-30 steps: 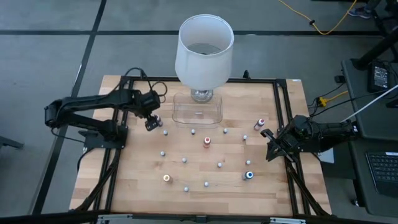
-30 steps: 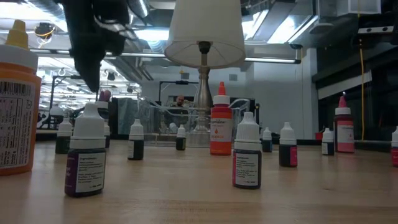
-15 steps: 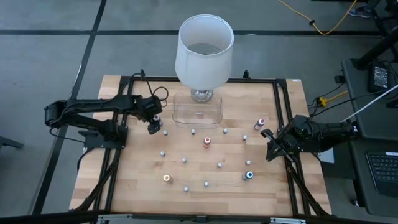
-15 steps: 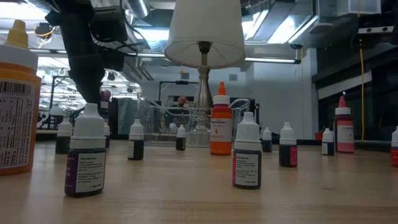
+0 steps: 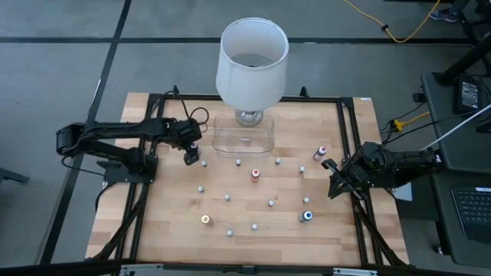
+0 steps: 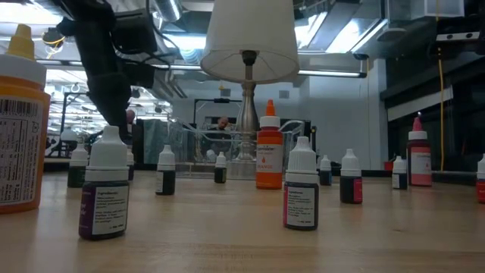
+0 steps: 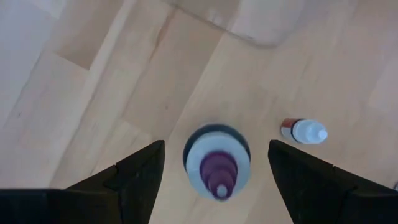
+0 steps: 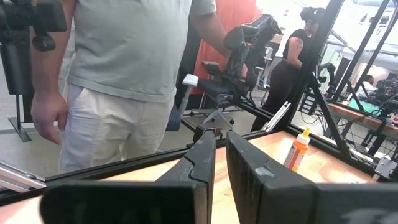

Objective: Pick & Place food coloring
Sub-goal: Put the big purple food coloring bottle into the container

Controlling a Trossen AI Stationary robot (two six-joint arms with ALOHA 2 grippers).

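Wood table (image 5: 169, 230) w/ scattered bottles — left gripper (image 7: 214, 168) spread wide over purple-capped bottle (image 7: 217, 163); right gripper (image 5: 331, 179) closed, empty, at right edge.

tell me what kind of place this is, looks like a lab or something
Probably a robotics lab or workshop. A wooden table in a black frame carries two robot arms and scattered small bottles. Behind it the low view shows exposed ceiling ducts, and the right wrist view shows a person standing among office chairs.
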